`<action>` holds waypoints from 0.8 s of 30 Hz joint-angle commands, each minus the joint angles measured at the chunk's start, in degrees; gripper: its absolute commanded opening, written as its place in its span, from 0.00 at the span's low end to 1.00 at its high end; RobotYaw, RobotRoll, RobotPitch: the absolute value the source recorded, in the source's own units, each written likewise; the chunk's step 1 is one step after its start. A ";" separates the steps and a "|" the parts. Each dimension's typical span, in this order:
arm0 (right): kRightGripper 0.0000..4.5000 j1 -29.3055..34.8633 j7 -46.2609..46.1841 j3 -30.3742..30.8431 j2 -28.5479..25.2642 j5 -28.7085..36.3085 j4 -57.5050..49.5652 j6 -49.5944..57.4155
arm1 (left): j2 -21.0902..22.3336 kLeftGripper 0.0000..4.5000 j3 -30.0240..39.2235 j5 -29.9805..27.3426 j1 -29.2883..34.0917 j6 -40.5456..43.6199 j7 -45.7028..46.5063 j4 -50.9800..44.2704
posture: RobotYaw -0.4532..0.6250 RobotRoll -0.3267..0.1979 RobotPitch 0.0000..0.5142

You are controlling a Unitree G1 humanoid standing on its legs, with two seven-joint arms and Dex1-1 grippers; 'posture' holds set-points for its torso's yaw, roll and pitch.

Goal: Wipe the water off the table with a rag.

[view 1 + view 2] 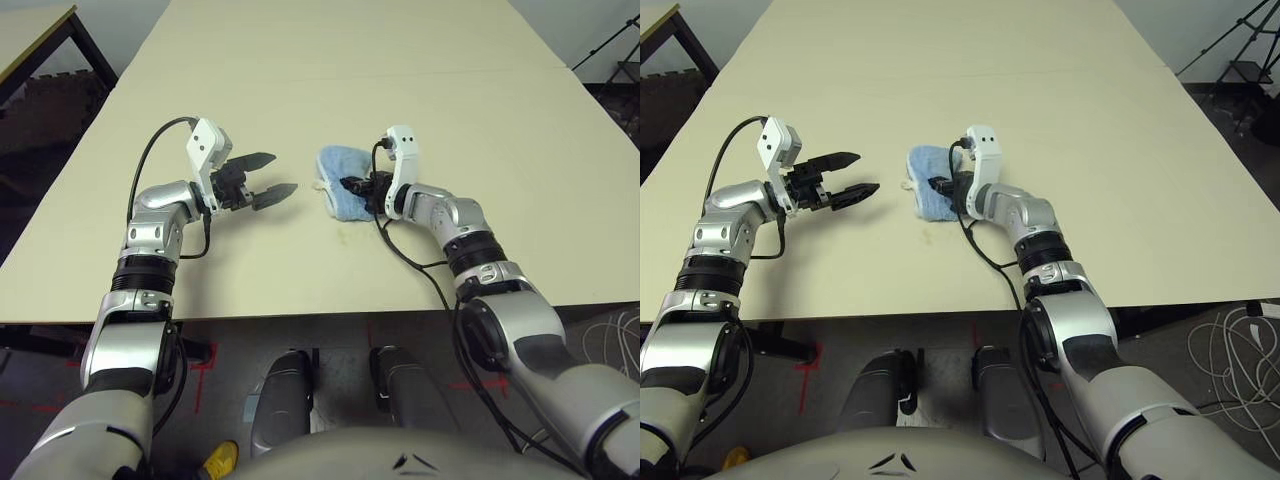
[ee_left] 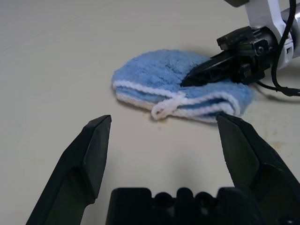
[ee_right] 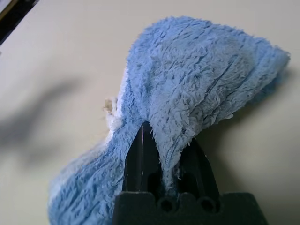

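The light blue rag (image 1: 338,178) lies bunched on the pale beige table (image 1: 300,70), a little right of centre and near the front. My right gripper (image 1: 357,185) is shut on its right part, and the terry cloth is pinched up between the black fingers (image 3: 140,159). My left gripper (image 1: 282,174) hovers open just left of the rag, pointing at it with nothing between its fingers (image 2: 89,150). A faint brownish smear of water (image 1: 929,236) shows on the table just in front of the rag, with tiny specks (image 2: 277,145) beside it.
A smaller beige table with a dark rim (image 1: 30,30) stands at the far left. A black tripod (image 1: 1240,50) and loose cables (image 1: 1240,350) are on the floor to the right. The table's front edge (image 1: 300,315) runs close below both forearms.
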 commanded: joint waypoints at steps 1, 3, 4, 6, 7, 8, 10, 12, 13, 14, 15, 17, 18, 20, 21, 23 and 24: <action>0.02 -1.34 -1.98 -2.71 -3.21 0.08 2.59 -2.44 | -0.21 1.00 0.22 0.30 -0.04 -0.06 0.16 0.26 | 0.32 0.62 0.24; 0.02 -1.95 -2.10 -3.13 -4.41 0.03 3.69 -3.16 | -0.32 1.00 0.19 0.35 -0.19 -0.11 0.15 0.46 | 0.32 0.62 0.24; 0.02 -2.19 -2.08 -3.31 -5.21 -0.14 4.13 -3.46 | -0.37 1.00 0.17 0.39 -0.28 -0.19 0.11 0.63 | 0.32 0.62 0.24; 0.02 -2.55 -1.95 -3.43 -7.04 -0.61 4.97 -4.09 | -0.48 1.00 0.12 0.47 -0.42 -0.34 0.09 0.93 | 0.31 0.62 0.24; 0.02 -2.65 -1.86 -3.40 -8.05 -0.90 5.33 -4.41 | -0.55 1.00 0.08 0.50 -0.49 -0.39 0.09 1.03 | 0.31 0.62 0.25; 0.02 -2.63 -1.70 -3.30 -9.23 -1.27 5.62 -4.69 | -0.62 1.00 0.06 0.53 -0.57 -0.46 0.07 1.19 | 0.31 0.62 0.25; 0.02 -2.43 -1.33 -3.01 -11.31 -1.96 6.14 -5.31 | -0.75 1.00 0.05 0.59 -0.72 -0.55 0.05 1.43 | 0.31 0.62 0.25; 0.02 -2.13 -0.94 -3.13 -13.32 -2.28 6.54 -5.49 | -0.91 1.00 0.02 0.65 -0.88 -0.67 0.06 1.71 | 0.30 0.62 0.25; 0.02 -1.82 -0.67 -3.13 -14.64 -2.59 6.68 -5.65 | -0.99 1.00 0.01 0.69 -1.00 -0.79 0.05 1.96 | 0.30 0.62 0.25; 0.02 -1.49 -0.46 -3.23 -15.90 -2.79 6.81 -5.79 | -1.08 1.00 -0.02 0.73 -1.12 -0.91 0.06 2.20 | 0.30 0.62 0.25; 0.02 -1.19 -0.17 -3.55 -17.01 -2.67 6.73 -5.66 | -1.17 1.00 -0.04 0.77 -1.25 -1.06 0.06 2.47 | 0.30 0.62 0.25; 0.02 -0.93 0.61 -4.69 -18.36 -1.43 5.99 -4.46 | -1.36 1.00 -0.10 0.85 -1.54 -1.36 0.05 3.02 | 0.29 0.62 0.25; 0.02 -0.98 1.19 -5.45 -18.73 -0.47 5.34 -3.45 | -1.45 1.00 -0.12 0.89 -1.69 -1.52 0.03 3.31 | 0.29 0.62 0.25; 0.02 -1.35 3.31 -6.73 -19.60 1.53 3.20 -0.93 | -1.65 1.00 -0.19 0.98 -1.93 -1.77 0.02 3.75 | 0.29 0.62 0.25; 0.02 -1.64 4.55 -7.11 -20.20 2.43 2.00 0.83 | -1.73 1.00 -0.20 1.01 -2.04 -1.85 0.01 3.92 | 0.29 0.62 0.25; 0.02 -2.38 7.41 -7.32 -22.10 3.85 -0.63 4.69 | -1.88 1.00 -0.24 1.12 -2.33 -2.04 -0.05 4.35 | 0.29 0.62 0.25; 0.02 -2.97 8.74 -7.60 -23.34 4.65 -1.72 6.73 | -1.97 1.00 -0.24 1.17 -2.54 -2.15 -0.08 4.63 | 0.29 0.62 0.25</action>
